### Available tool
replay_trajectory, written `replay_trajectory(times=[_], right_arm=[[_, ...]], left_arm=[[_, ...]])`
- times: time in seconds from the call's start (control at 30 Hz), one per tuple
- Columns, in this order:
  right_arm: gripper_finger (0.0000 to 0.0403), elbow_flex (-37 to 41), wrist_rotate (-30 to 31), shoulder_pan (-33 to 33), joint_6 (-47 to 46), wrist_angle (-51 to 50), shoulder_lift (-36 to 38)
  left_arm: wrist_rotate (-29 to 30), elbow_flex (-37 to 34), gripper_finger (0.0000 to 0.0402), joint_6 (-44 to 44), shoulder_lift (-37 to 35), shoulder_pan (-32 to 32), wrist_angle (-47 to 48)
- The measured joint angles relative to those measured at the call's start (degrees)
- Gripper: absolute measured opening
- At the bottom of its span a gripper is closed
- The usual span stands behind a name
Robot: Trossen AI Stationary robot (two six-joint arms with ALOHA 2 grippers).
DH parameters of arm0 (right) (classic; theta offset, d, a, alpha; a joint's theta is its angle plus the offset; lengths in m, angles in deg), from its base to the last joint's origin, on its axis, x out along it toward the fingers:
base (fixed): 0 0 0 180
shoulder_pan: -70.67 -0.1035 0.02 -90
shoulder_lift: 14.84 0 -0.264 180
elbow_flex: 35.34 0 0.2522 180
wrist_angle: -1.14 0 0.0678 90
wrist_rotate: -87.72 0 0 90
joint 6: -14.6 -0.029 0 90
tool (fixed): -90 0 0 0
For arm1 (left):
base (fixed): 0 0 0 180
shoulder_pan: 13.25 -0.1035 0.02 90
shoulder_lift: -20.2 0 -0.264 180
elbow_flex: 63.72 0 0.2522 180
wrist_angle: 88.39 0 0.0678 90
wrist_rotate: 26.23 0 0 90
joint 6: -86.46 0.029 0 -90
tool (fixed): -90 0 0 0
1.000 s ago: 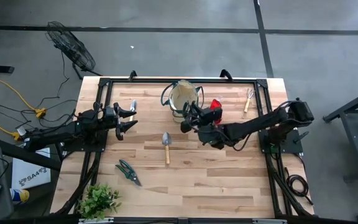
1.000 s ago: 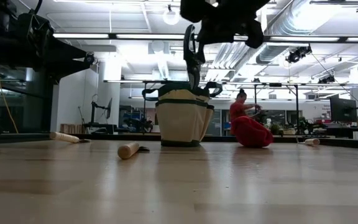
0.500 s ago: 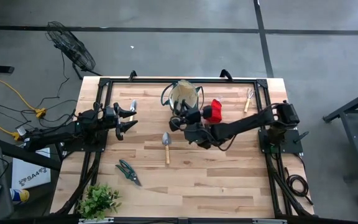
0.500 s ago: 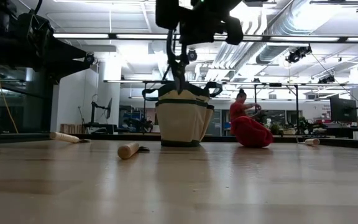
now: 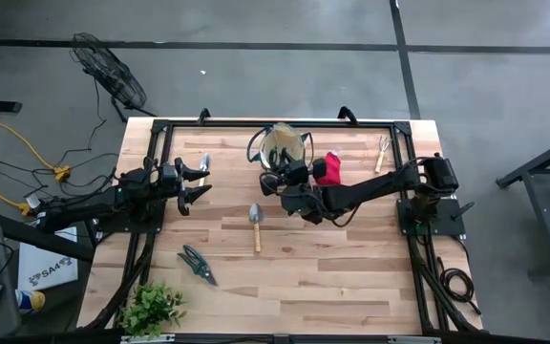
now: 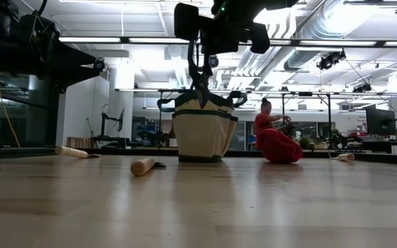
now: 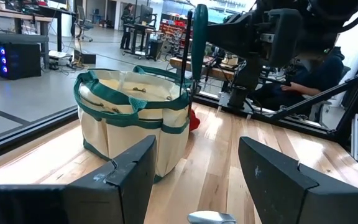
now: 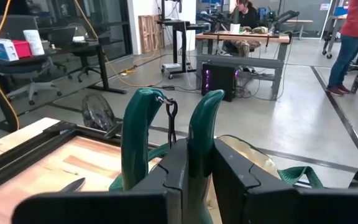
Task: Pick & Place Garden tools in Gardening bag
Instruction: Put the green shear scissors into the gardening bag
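Note:
The beige gardening bag (image 5: 281,146) with green trim stands upright at the table's far middle. My right gripper (image 5: 277,179) hangs over the bag's near rim, shut on green-handled pruning shears (image 6: 200,77). The shears' lower end is just above the bag's open top (image 7: 132,93). A red bundle (image 5: 330,167) lies right of the bag and a hand fork (image 5: 383,150) farther right. A trowel (image 5: 256,222) and second shears (image 5: 197,263) lie nearer. My left gripper (image 5: 197,182) waits open at the left. My right gripper pinches one green handle (image 8: 199,146) of the shears between its two fingers. The other handle (image 8: 135,137) stands outside one finger (image 8: 178,168). The fingers reach in about level from the table's right and lie across the shears. The shears hang upright, clear of bag and table.
A small metal tool (image 5: 204,161) lies just beyond my left gripper. A leafy plant (image 5: 151,308) sits at the near left corner. A black frame (image 5: 256,123) runs along the table's edges. Bare wood lies at the near right.
My right gripper has carried the shears toward the table's left, from beside the bag's right side to over its near rim. It has rolled a little, and the shears have stayed upright and clear.

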Motion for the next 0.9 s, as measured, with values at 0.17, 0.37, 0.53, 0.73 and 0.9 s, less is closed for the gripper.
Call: replay_trajectory(times=[0.17, 0.37, 0.53, 0.73, 0.9], right_arm=[[0.0038, 0.0, -0.1, 1.0, 0.0, 0.3, -0.5], [0.0038, 0.0, -2.1, 1.8, -2.3, 0.2, -1.7], [0.0038, 0.0, -1.4, 1.9, -2.4, 0.3, -1.7], [0.0038, 0.0, -1.3, 1.9, 0.9, 3.9, -1.7], [0.0038, 0.0, -1.0, 2.0, 3.5, 6.1, -1.7]], left_arm=[[0.0, 0.0, 0.0223, 0.0, 0.0, 0.0, 0.0], [0.0, 0.0, 0.0223, 0.0, 0.0, 0.0, 0.0], [0.0, 0.0, 0.0223, 0.0, 0.0, 0.0, 0.0], [0.0, 0.0, 0.0223, 0.0, 0.0, 0.0, 0.0], [0.0, 0.0, 0.0223, 0.0, 0.0, 0.0, 0.0]])
